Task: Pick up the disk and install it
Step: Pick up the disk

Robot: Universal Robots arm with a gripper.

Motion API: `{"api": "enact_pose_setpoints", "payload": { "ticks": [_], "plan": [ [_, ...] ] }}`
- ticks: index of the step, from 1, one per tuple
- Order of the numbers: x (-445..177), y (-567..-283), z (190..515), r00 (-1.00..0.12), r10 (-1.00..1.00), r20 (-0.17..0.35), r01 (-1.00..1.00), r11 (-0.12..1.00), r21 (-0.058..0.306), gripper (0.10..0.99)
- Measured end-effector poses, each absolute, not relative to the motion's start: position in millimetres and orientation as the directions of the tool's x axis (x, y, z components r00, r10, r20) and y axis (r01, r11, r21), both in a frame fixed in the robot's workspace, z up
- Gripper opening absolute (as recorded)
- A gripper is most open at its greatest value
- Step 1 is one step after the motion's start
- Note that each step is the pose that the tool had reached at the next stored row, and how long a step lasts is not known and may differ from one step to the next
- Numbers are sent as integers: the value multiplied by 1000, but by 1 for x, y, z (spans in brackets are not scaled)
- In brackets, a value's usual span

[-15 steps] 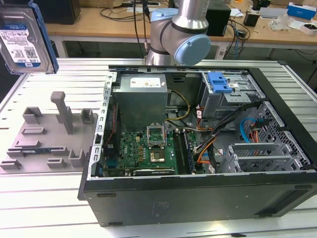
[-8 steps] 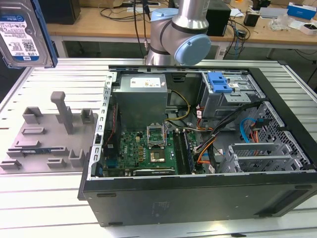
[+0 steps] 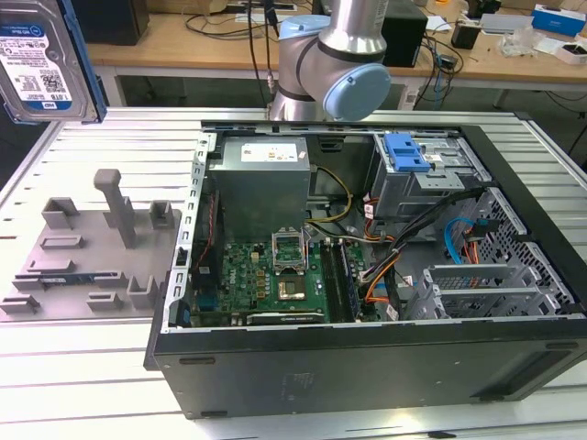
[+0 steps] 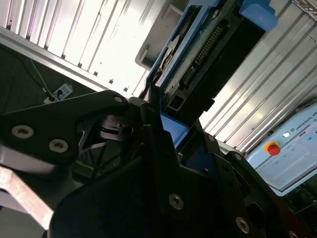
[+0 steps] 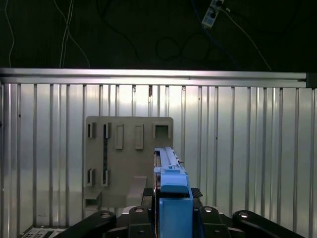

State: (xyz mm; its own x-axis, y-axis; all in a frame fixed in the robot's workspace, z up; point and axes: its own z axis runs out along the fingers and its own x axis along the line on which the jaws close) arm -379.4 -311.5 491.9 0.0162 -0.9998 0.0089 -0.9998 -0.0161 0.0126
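Jaws were clamped on the disk (image 5: 166, 161), held edge-on above the ribbed surface (image 5: 247, 148) near the grey fixture plate (image 5: 129, 153); an open computer case (image 3: 367, 357) stood beside the plate.

The disk (image 3: 41, 60) is a flat silver metal drive with a white-and-blue printed label, framed along its edge by a bright blue plastic bracket. At the exterior view's upper left it is lifted clear of the ribbed table (image 3: 119, 147), label side showing. In the first wrist view it stands upright and edge-on, clamped in the hand (image 5: 174, 210).
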Motion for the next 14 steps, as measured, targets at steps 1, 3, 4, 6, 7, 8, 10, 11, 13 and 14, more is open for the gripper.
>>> {"api": "enact_pose_setpoints", "payload": {
  "ticks": [1, 3, 4, 6, 7, 8, 10, 11, 13, 14],
  "plan": [
    [-377, -312, 492, 16, -1000, 9, -1000, -16, 12, 369],
    [-369, -315, 492, 16, -1000, 9, -1000, -16, 12, 369],
    [-366, -316, 492, 16, -1000, 9, -1000, -16, 12, 369],
    [-360, -319, 492, 16, -1000, 9, -1000, -16, 12, 369],
    [-355, -323, 492, 16, -1000, 9, -1000, -16, 12, 369],
    [-353, -325, 492, 16, -1000, 9, -1000, -16, 12, 369],
    [-349, -329, 492, 16, -1000, 9, -1000, -16, 12, 369],
    [-346, -331, 492, 16, -1000, 9, -1000, -16, 12, 369],
    [-340, -336, 492, 16, -1000, 9, -1000, -16, 12, 369],
    [-335, -341, 492, 16, -1000, 9, -1000, -16, 13, 369]
  ]
}}
